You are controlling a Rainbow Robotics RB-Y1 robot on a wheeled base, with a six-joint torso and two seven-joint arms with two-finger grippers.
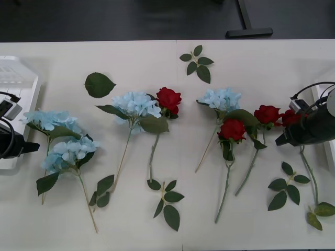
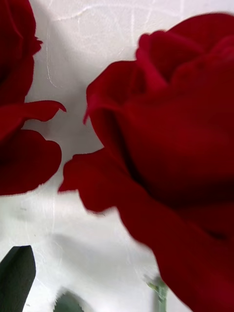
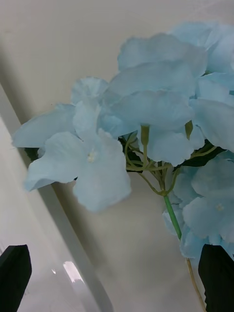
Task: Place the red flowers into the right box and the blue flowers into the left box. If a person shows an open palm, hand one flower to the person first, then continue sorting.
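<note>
At the right edge the right gripper point(image 1: 280, 140), fingers open, may crush the red rose point(image 1: 289, 118); left gripper point(image 3: 114, 273) open, empty.

four red flowers point(image 1: 232, 129), four blue flowers point(image 1: 137, 104)

On your table point(image 1: 167, 230), two blue flowers point(image 1: 52, 120) lie far left, just beside the left box point(image 1: 18, 83). Another sits left of centre, touching a rose. Right of centre, a fourth lies behind three red flowers point(image 1: 232, 129). The right gripper point(image 1: 280, 139) sits at the rightmost rose.
</note>
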